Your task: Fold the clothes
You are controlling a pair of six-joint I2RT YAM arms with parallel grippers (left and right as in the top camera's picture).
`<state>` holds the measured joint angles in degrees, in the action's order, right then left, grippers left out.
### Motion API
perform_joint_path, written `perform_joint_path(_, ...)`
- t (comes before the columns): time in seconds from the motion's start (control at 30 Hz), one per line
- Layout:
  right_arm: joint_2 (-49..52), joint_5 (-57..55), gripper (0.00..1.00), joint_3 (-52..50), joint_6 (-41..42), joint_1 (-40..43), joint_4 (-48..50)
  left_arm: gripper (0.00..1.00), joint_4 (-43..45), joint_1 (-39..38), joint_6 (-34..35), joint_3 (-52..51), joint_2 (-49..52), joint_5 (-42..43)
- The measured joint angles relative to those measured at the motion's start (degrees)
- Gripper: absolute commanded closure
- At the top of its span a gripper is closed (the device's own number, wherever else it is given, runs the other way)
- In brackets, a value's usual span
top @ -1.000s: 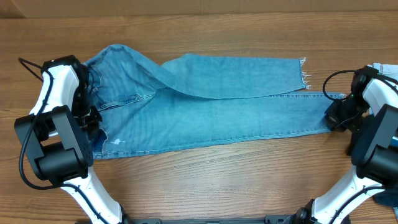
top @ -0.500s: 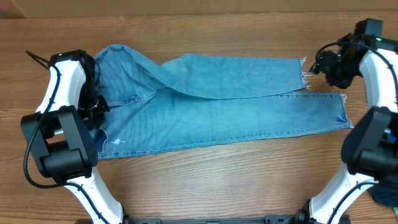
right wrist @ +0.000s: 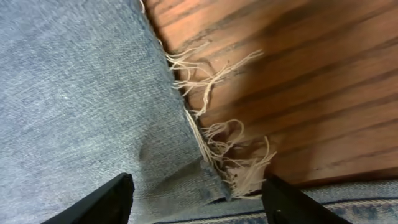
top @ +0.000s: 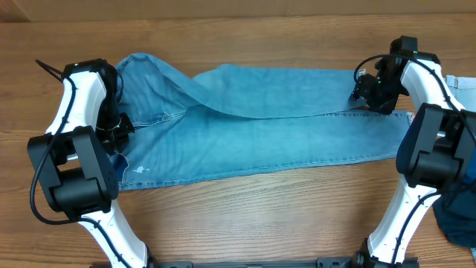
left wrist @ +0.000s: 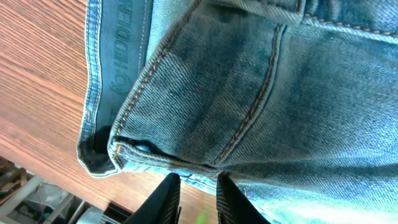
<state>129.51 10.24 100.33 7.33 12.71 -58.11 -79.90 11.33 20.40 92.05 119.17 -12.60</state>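
The light blue jeans (top: 282, 126) lie flat across the table, waist at the left and both legs running right. My left gripper (top: 115, 134) sits at the waist end. In the left wrist view its gripper (left wrist: 198, 186) has narrow jaws whose tips are apart near the edge of the denim (left wrist: 249, 93) just below a back pocket. My right gripper (top: 364, 93) hovers over the far leg's frayed hem. In the right wrist view the gripper (right wrist: 196, 205) stands wide open, one finger on each side of the hem corner (right wrist: 211, 162), holding nothing.
A dark navy garment (top: 457, 219) lies at the table's front right corner. A bright sky-blue cloth (top: 465, 80) peeks in at the right edge. Bare wood (top: 245, 216) runs along the front of the jeans.
The right gripper let go of the near leg's hem, opened wide and swung back and left to the far leg's hem. The left gripper shifted slightly away and its jaws narrowed.
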Motion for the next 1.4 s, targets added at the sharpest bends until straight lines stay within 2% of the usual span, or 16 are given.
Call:
perform_joint_path(0.07,0.15,0.98,0.34,0.04,0.11,0.04,0.76,0.76,0.00,0.00,0.00,0.00,0.00,0.00)
perform_joint_path(0.13,0.26,2.56,0.60,0.07,0.15,0.11,1.18,0.76,-0.02,0.00,0.00,0.00,0.00,0.00)
perform_joint_path(0.17,0.48,3.54,0.67,0.07,0.24,0.09,1.18,0.76,-0.02,0.00,0.00,0.00,0.00,0.00)
perform_joint_path(0.2,0.59,4.24,0.86,0.07,0.11,0.04,1.05,0.76,0.00,0.00,0.00,0.00,0.00,0.02)
perform_joint_path(0.23,0.92,4.68,0.96,0.07,0.44,-0.02,0.92,0.76,0.00,0.00,0.00,0.00,0.00,0.02)
perform_joint_path(0.33,1.38,5.49,0.96,0.07,0.42,-0.15,0.48,0.76,0.00,0.00,-0.04,0.00,0.00,0.04)
perform_joint_path(0.5,0.15,5.33,0.96,1.64,0.15,-0.15,-6.69,0.76,0.00,0.00,-1.46,0.00,0.00,0.07)
perform_joint_path(0.53,-1.66,5.27,0.96,1.92,0.13,-0.15,-7.43,0.76,-0.02,0.00,-1.51,0.00,0.00,0.09)
perform_joint_path(0.73,-27.85,3.91,0.96,4.81,3.52,0.00,-11.96,0.76,0.22,0.00,-2.43,0.02,0.00,0.20)
perform_joint_path(0.83,-32.61,2.75,0.96,4.87,5.40,0.00,-13.90,0.76,0.24,0.00,-2.86,0.02,0.00,0.20)
perform_joint_path(0.97,-35.74,-5.05,0.96,4.87,11.61,0.02,-19.06,0.76,0.24,0.00,-3.04,0.04,0.00,0.20)
perform_joint_path(1.1,-41.27,-8.83,0.96,4.87,16.70,3.21,-19.28,0.76,0.22,0.00,-3.02,0.04,0.00,0.20)
perform_joint_path(1.23,-42.36,-10.03,0.96,4.87,18.14,4.50,-18.78,0.76,0.24,0.00,-3.02,0.04,0.00,0.20)
perform_joint_path(1.37,-41.00,-10.25,0.96,4.87,18.38,4.46,-11.85,0.76,0.26,0.00,-3.02,0.04,0.00,0.20)
perform_joint_path(1.4,-39.08,-10.29,0.78,4.90,18.38,4.39,-9.53,0.76,0.26,0.00,-3.04,0.04,0.00,0.22)
